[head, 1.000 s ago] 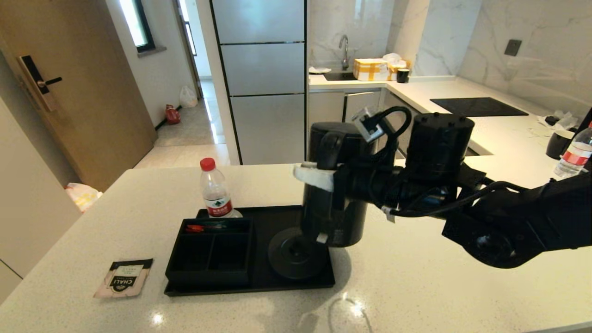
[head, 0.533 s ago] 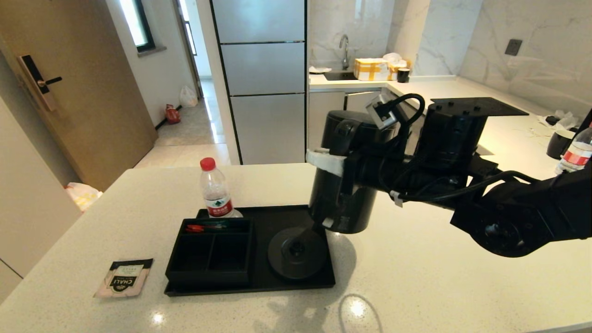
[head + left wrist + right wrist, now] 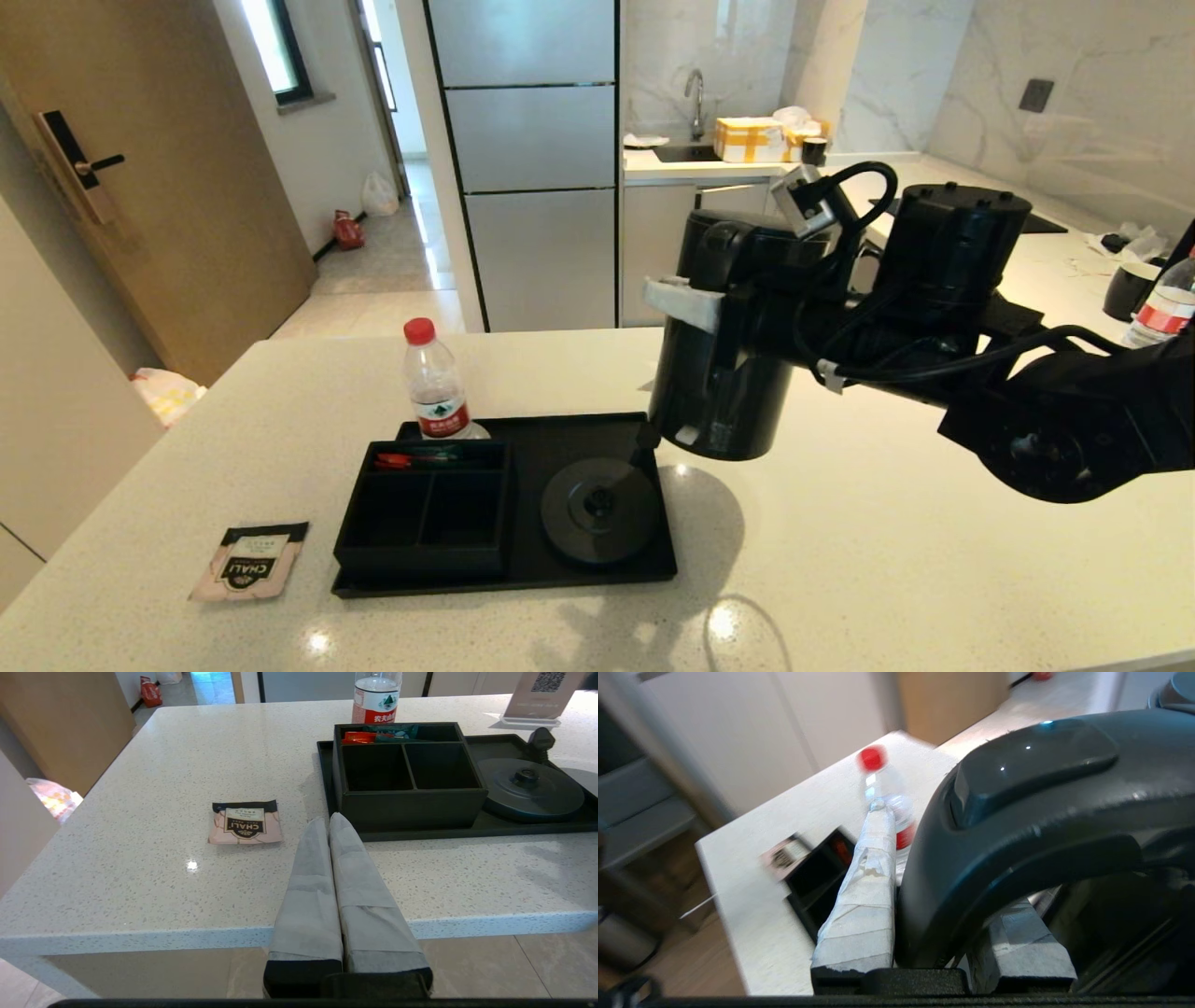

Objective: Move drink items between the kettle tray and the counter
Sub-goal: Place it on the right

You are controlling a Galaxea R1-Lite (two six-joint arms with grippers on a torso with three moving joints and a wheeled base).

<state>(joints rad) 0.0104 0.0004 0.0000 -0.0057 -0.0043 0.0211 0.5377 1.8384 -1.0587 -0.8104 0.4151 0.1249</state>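
Observation:
The tall black kettle hangs in the air just right of the kettle tray, tilted a little, its bottom above the counter. My right gripper is shut on its loop handle, one taped finger outside the loop. The round kettle base on the tray is bare. The CHALI tea sachet lies flat on the counter left of the tray. My left gripper is shut and empty, near the counter's front edge before the compartment box.
A red-capped water bottle stands at the tray's back left corner. The box holds small packets at the back. A plug rests by the base. A dark mug and another bottle stand far right.
My right arm has carried the kettle up and to the right, from over the base and the tray's right edge to over the counter. The left gripper stayed still.

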